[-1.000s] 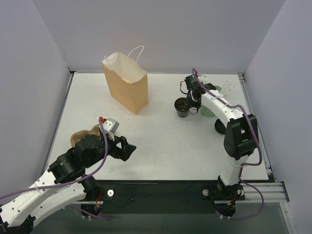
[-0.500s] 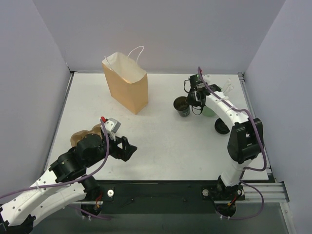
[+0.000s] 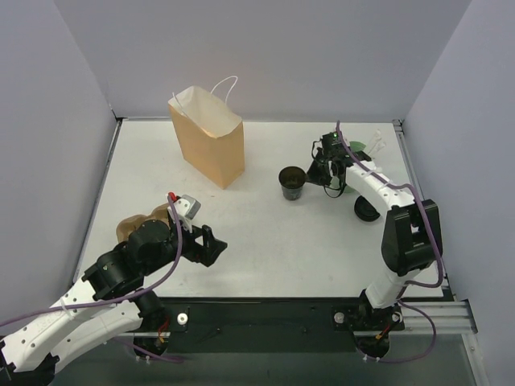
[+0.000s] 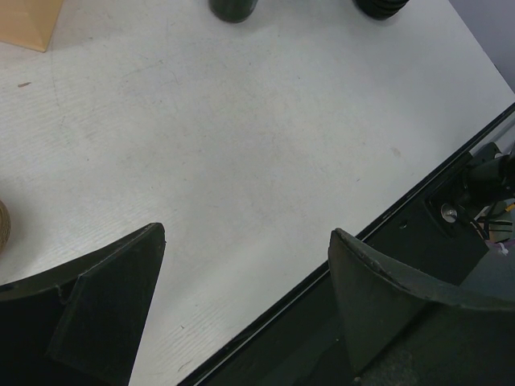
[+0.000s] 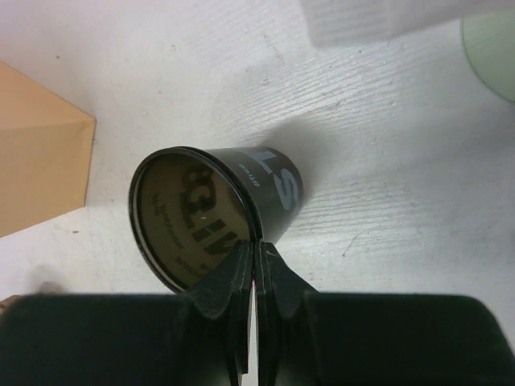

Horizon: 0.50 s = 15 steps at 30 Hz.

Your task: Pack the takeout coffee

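The right jaws are pinched shut on the rim of the takeout coffee [image 5: 211, 211], a dark cup with no lid on it, standing to the right of the paper bag [image 3: 208, 138]. The left jaws gape wide, holding nothing, over the table [image 3: 265, 233] in front of the bag.

Surface finishes
Dark, smooth, faintly glossy see-through plastic on takeout coffee [image 5: 269, 189]; white, matt, fine-grained table [image 4: 265, 137]; tan matt paper bag [image 3: 211, 149].

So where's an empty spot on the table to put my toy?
The middle of the table is bare, between the bag, the dark cup and the left gripper. The back right is crowded: right gripper, green cup, lid.
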Tool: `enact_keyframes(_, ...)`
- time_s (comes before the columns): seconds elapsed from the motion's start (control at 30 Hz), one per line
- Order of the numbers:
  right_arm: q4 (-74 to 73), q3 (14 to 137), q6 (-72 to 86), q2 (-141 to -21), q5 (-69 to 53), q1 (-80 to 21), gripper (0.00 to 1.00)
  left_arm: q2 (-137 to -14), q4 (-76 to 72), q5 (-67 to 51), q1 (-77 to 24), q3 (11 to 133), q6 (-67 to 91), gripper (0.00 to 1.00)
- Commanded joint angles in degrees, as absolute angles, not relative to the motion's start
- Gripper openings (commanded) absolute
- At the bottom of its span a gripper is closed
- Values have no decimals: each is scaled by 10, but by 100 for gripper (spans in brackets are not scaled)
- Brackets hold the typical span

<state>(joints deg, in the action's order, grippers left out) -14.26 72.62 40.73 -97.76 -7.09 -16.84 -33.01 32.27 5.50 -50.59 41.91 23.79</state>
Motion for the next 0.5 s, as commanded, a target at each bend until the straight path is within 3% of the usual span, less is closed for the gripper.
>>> enact_keyframes(0.0,-121,724,421,-925,-94,-153,0,-333,299,47,-510,429,243,93)
enact_keyframes(0.47,-106,721,433,-914,-135,-137,0,-337,300,46,-510,429,244,93)
